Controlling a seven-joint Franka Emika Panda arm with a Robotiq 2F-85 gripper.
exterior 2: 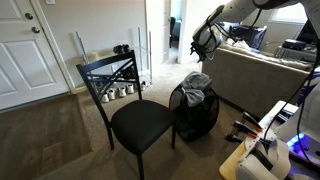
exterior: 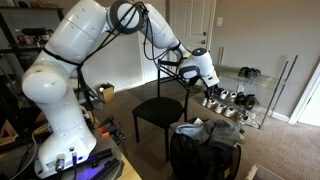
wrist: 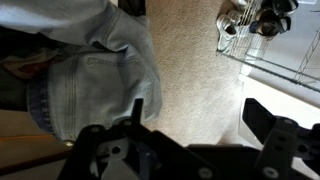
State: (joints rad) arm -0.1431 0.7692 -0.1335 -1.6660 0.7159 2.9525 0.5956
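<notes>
Jeans [wrist: 90, 75] atop laundry hamper [exterior: 205, 155] | soft, limp denim, probably light | we'd pinch a raised fold | gripper [wrist: 194, 110] spread wide, empty

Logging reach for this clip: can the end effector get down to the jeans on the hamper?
Probably yes: the end effector hangs open above the jeans heaped on the black hamper, nothing between them; the chair stands aside.
</notes>
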